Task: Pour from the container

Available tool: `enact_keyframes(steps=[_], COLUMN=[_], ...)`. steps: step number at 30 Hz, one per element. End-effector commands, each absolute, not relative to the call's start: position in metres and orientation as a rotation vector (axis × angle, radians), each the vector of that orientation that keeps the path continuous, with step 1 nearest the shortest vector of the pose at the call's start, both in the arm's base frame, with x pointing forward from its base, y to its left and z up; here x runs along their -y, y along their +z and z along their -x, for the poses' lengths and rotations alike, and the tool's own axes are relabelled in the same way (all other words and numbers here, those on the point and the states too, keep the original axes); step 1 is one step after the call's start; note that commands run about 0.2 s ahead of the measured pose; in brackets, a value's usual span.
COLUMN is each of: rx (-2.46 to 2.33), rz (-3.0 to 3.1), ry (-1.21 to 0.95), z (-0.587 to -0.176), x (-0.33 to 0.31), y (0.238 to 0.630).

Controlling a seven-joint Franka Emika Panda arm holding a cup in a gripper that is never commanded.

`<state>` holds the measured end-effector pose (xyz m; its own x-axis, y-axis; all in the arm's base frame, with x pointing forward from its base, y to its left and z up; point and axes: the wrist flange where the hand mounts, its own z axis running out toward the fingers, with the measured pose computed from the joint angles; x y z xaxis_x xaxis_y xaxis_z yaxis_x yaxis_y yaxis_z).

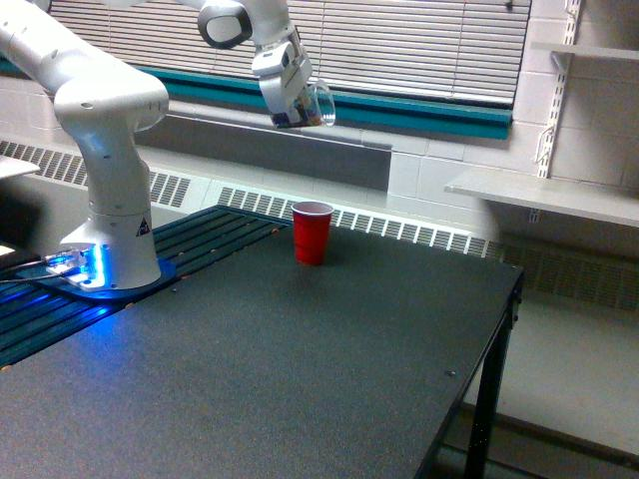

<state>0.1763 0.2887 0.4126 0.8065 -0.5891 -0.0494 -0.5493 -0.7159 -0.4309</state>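
- At the exterior view's left you have the white, rounded base column of the Franka arm (112,190), standing on a blue-lit mounting plate (85,274) at the near-left edge of the work surface.
- Just beyond that base, dark slatted rails (215,235) run along the left part of the bench.
- Follow the arm up and rightward: your gripper (292,100) hangs high in front of the white window blinds (419,45) and the teal sill strip (419,112).
- Its jaws are clamped on the small clear plastic cup (313,104); the cup is tipped on its side, mouth pointing toward the exterior view's right, with brown granular contents faintly visible inside.
- You cannot see any material falling from the clear cup; the picture is too coarse to tell.
- Below it and a touch to the right, the opaque red plastic cup (312,233) stands upright and open-mouthed on the dark speckled tabletop (300,379), well apart from the held cup.
- Farther right, a pale wall shelf (544,195) juts out beside the table's black edge and leg (484,419).
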Motion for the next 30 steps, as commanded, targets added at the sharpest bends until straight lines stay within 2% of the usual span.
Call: enact_keyframes(steps=[1, 30], rx=[-0.881, -0.863], rz=[2.568, 2.633], ry=[-0.087, 0.017], z=[-0.173, -0.159], x=[-0.288, -0.269], y=[0.398, 0.351])
